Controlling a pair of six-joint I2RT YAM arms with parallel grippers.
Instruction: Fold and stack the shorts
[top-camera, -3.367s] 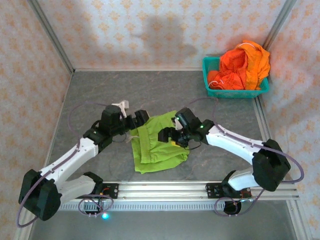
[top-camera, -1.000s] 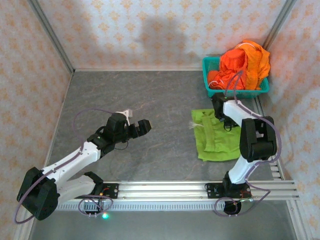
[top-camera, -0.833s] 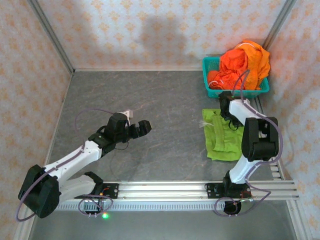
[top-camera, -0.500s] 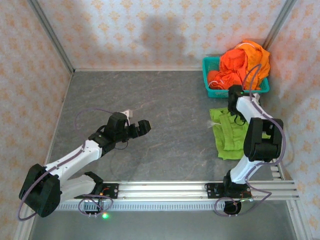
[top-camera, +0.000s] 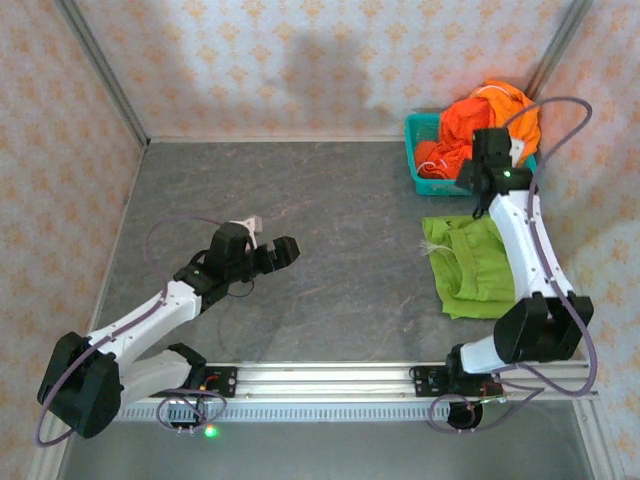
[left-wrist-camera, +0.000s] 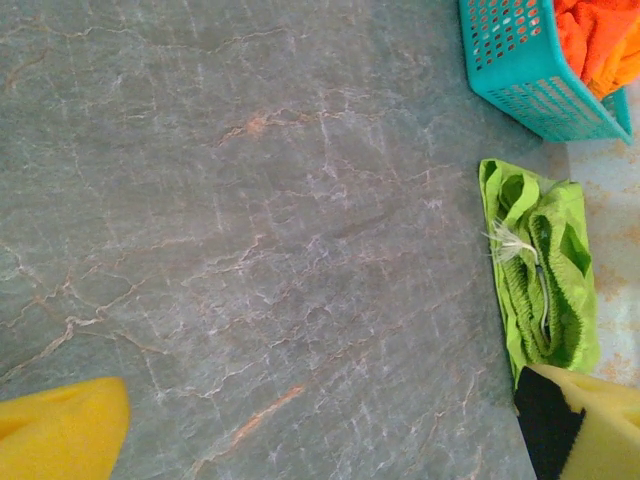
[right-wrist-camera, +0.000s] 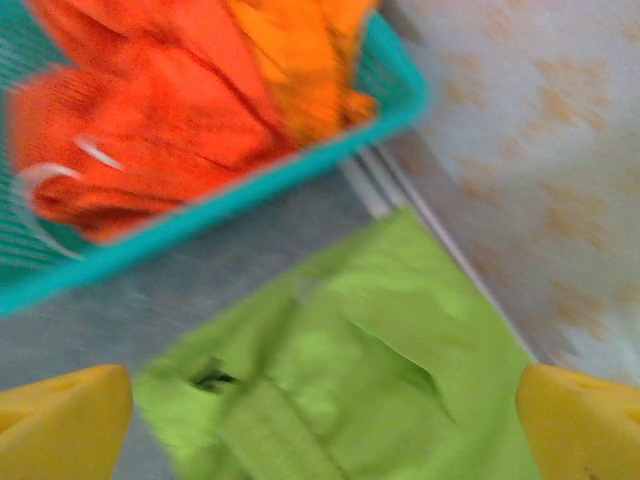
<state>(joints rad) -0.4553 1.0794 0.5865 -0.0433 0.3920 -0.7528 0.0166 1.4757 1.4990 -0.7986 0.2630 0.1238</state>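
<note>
Looking down from above, we see the green shorts lying folded on the tabletop at its right side, just in front of the basket and close to the right wall. The orange shorts are heaped in the basket and rise above its rim, with a white drawstring showing on top.

The right gripper hangs over the near edge of the basket, and its arm crosses the right part of the green cloth in this view. From its wrist camera we see its yellow fingers at the two bottom corners, spread wide with nothing between them. Below them lie the green shorts and the basket's teal wall, a little blurred.

The left gripper hovers over bare tabletop left of the middle, well apart from all the shorts. It too is spread wide and holds nothing. From its wrist we see the green shorts folded into a narrow bundle. Their gathered waist and white drawstring ends face the open tabletop, and a corner of the basket shows beyond.
</note>
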